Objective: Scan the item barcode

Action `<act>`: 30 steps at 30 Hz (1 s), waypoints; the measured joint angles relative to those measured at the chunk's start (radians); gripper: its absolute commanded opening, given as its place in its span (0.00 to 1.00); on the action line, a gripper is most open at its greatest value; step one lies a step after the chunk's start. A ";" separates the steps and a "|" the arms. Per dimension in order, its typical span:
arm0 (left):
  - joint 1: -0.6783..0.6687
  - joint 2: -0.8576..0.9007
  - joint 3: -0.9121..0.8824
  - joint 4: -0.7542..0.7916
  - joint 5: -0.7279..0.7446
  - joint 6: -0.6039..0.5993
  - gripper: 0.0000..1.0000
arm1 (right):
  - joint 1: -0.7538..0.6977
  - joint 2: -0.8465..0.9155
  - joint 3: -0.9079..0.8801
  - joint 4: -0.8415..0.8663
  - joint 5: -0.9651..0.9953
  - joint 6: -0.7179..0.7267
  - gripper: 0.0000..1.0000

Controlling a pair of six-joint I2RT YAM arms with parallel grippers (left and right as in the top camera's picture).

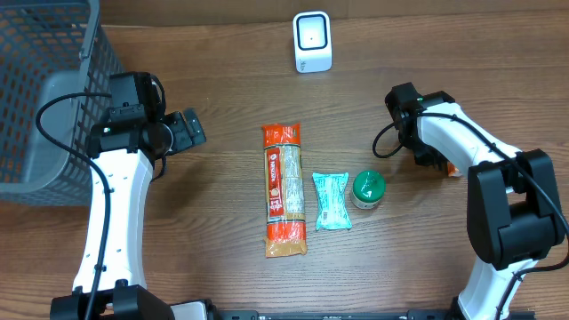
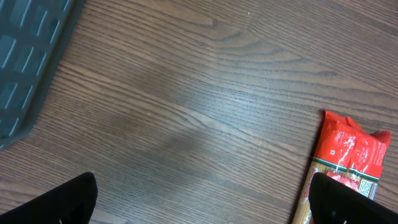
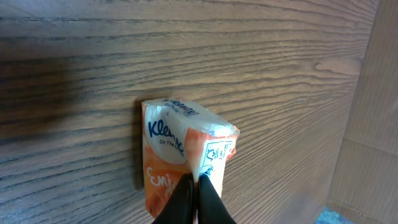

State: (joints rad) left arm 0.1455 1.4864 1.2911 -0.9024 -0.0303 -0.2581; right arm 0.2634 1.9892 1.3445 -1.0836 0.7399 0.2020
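My right gripper (image 3: 198, 186) is shut on an orange Kleenex tissue pack (image 3: 171, 143), pinching a fold at its near end just above the wooden table. From overhead only an orange sliver of the pack (image 1: 454, 171) shows beside that gripper (image 1: 441, 164), at the right of the table. The white barcode scanner (image 1: 312, 42) stands at the back centre, well away from the pack. No barcode is visible on the pack. My left gripper (image 1: 188, 130) is open and empty at the left, and its fingers (image 2: 69, 200) spread over bare wood in the left wrist view.
A long red pasta packet (image 1: 284, 188) lies mid-table and also shows as the pasta packet (image 2: 348, 152) in the left wrist view. A teal tissue pack (image 1: 332, 201) and a green-lidded jar (image 1: 367, 188) lie beside it. A grey mesh basket (image 1: 44, 80) fills the back left corner.
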 measured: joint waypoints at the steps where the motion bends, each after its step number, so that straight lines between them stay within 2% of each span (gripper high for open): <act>1: 0.000 0.000 0.000 0.000 0.000 0.000 1.00 | 0.000 0.000 0.000 0.000 -0.001 0.000 0.04; 10: 0.000 0.000 0.000 0.000 0.000 0.000 1.00 | 0.000 0.000 0.000 0.006 -0.033 0.000 0.05; 11: 0.000 0.000 0.000 0.000 0.000 0.000 1.00 | 0.000 0.000 0.000 0.006 -0.037 0.000 0.09; 19: 0.000 0.000 0.000 0.000 0.000 0.000 1.00 | 0.000 0.000 0.000 0.007 -0.051 0.005 0.20; 23: 0.000 0.000 0.000 0.000 0.000 0.000 1.00 | 0.000 0.000 0.000 0.020 -0.063 0.003 0.36; 30: 0.000 0.000 0.000 0.000 0.000 0.000 1.00 | 0.000 0.000 0.000 0.036 -0.108 0.005 0.48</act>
State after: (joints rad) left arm 0.1455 1.4864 1.2911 -0.9024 -0.0303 -0.2581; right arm 0.2634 1.9892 1.3445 -1.0477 0.6323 0.2073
